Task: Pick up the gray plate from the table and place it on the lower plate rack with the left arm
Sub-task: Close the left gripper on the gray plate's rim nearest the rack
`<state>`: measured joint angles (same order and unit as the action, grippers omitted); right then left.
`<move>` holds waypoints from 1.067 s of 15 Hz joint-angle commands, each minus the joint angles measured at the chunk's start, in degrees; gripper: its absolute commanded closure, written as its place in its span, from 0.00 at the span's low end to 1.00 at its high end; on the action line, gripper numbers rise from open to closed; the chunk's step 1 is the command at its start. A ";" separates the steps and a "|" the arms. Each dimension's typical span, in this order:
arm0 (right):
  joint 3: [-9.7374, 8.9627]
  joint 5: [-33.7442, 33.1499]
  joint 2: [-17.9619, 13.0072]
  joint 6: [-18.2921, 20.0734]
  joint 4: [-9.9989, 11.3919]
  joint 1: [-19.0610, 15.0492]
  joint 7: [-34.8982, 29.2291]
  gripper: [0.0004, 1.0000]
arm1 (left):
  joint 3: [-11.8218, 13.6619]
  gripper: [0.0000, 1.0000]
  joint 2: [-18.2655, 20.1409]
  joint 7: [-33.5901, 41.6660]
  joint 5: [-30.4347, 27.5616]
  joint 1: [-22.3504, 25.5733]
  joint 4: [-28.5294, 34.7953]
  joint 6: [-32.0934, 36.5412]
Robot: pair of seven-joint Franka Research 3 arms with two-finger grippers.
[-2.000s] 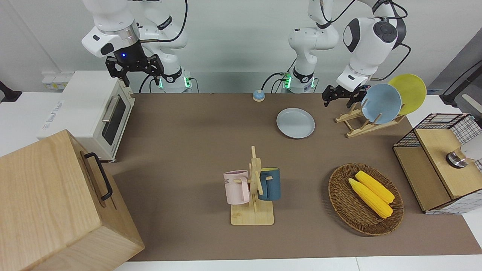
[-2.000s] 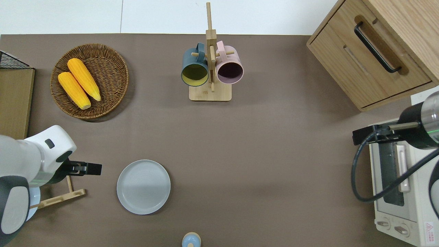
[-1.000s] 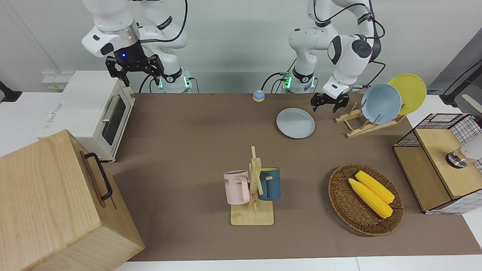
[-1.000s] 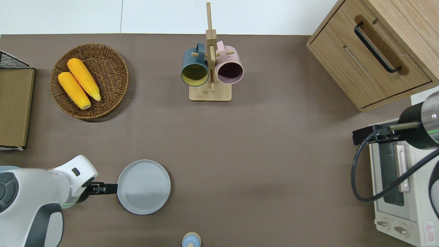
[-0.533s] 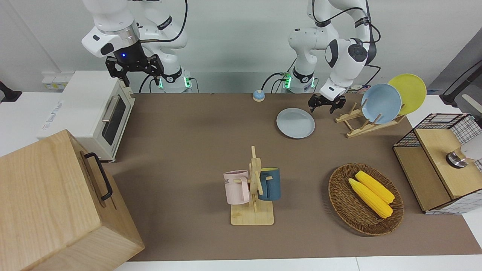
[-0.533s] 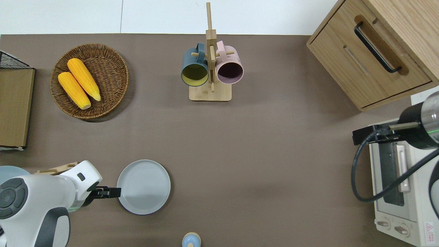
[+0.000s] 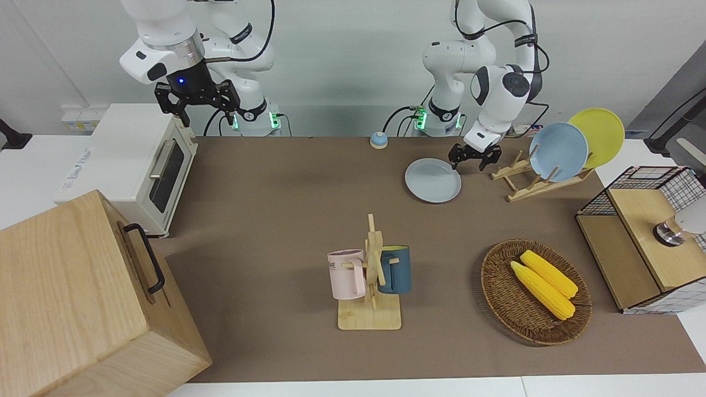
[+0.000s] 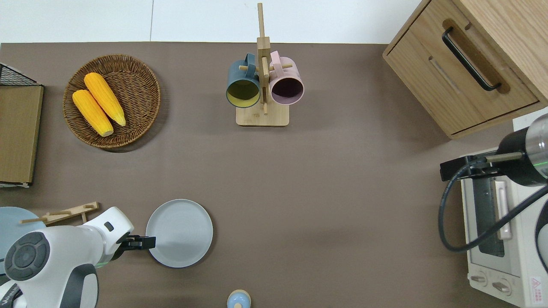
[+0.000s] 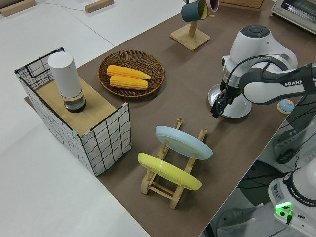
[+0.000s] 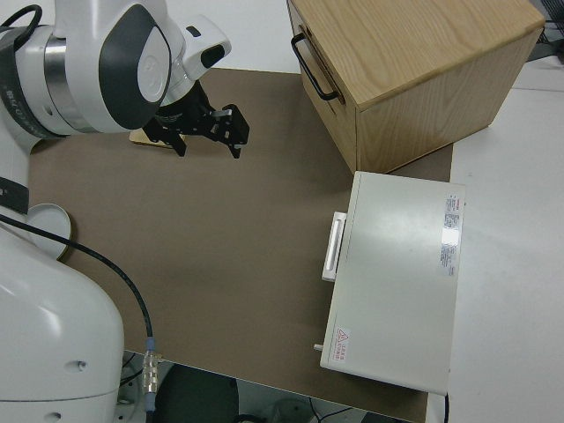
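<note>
Down at the plate's edge, my left gripper [image 7: 468, 160] hangs in the front view with its fingers spread apart, at the rim of the gray plate [image 7: 432, 181] on the side toward the lower plate rack [image 7: 524, 181]; the plate lies flat on the table [image 7: 287, 209], and the rack carries a sky-blue plate [image 7: 558, 151] and a yellow plate [image 7: 598, 135] leaning in its slots. From overhead, my left gripper [image 8: 143, 243] points almost straight down from the wrist and its tip overlaps the gray plate [image 8: 180, 233] at the rim; I cannot tell whether it touches. A wicker basket [image 8: 141, 124] with two corn cobs [image 8: 99, 104] sits farther from me, well apart. In the left side view, my left gripper [image 9: 217, 104] points down at the gray plate [image 9: 237, 109], which is partly hidden by my own hand. In the right side view, my right gripper [image 10: 204, 129] is parked with its fingers apart.
</note>
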<state>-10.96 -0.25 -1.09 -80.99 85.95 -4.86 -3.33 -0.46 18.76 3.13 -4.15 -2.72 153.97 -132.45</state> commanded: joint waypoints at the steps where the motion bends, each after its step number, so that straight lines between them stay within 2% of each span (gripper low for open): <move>1: -0.38 0.43 -0.14 0.83 -0.35 -0.41 -0.01 0.01 | -0.50 0.00 -2.49 -0.49 -0.77 -1.32 1.95 -5.35; 4: -0.38 0.43 -0.14 0.83 -0.35 -0.41 -0.01 0.01 | -0.51 0.00 -4.86 -0.58 -0.77 -2.29 2.13 -7.64; 10: -0.38 0.43 -0.14 0.83 -0.35 -0.41 -0.01 0.01 | -0.51 0.01 -6.71 -0.58 -0.77 -2.56 2.65 -10.54; 11: -0.38 0.43 -0.14 0.83 -0.35 -0.41 -0.01 0.01 | -0.51 0.08 -6.80 -0.58 -0.77 -2.56 2.65 -10.81; 12: -0.38 0.43 -0.14 0.83 -0.35 -0.41 -0.01 0.01 | -0.51 0.19 -6.98 -0.58 -0.77 -2.65 2.65 -10.81; 15: -0.38 0.43 -0.14 0.83 -0.35 -0.41 -0.01 0.01 | -0.51 0.63 -7.07 -0.67 -0.77 -2.65 2.65 -10.90; 16: -0.29 0.43 -0.14 0.83 -0.35 -0.41 -0.01 0.01 | -0.51 0.74 -7.07 -0.67 -0.77 -2.65 2.65 -10.90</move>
<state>-10.96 -0.25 -1.09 -80.99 85.95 -4.86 -3.33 -1.17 12.05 3.06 -4.33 -4.30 155.62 -141.94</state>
